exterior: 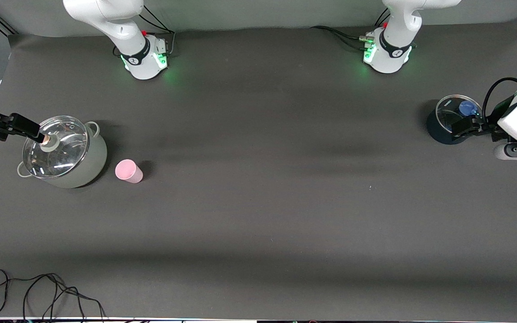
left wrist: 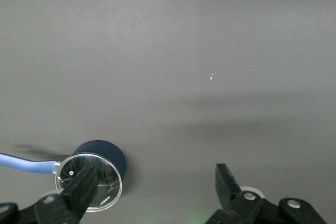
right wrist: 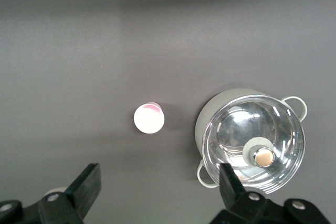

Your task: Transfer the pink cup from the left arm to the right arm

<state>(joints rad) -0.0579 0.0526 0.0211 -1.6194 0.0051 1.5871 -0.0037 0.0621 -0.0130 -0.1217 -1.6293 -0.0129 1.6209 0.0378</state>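
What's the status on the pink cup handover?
Both end effectors open, empty: left over the dark pot, right over the lidded pot. Pink cup upright on the table beside the lidded pot, ungrasped. Nothing blocking it.

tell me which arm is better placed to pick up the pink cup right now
Right. Its open tool hangs over the lidded grey pot right beside the pink cup. The left tool, also open, is over the dark blue pan at the left arm's end, though the task has left grasping first.

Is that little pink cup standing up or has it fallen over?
Standing upright: the pink cup rests on its base, round mouth facing up, beside the lidded pot.
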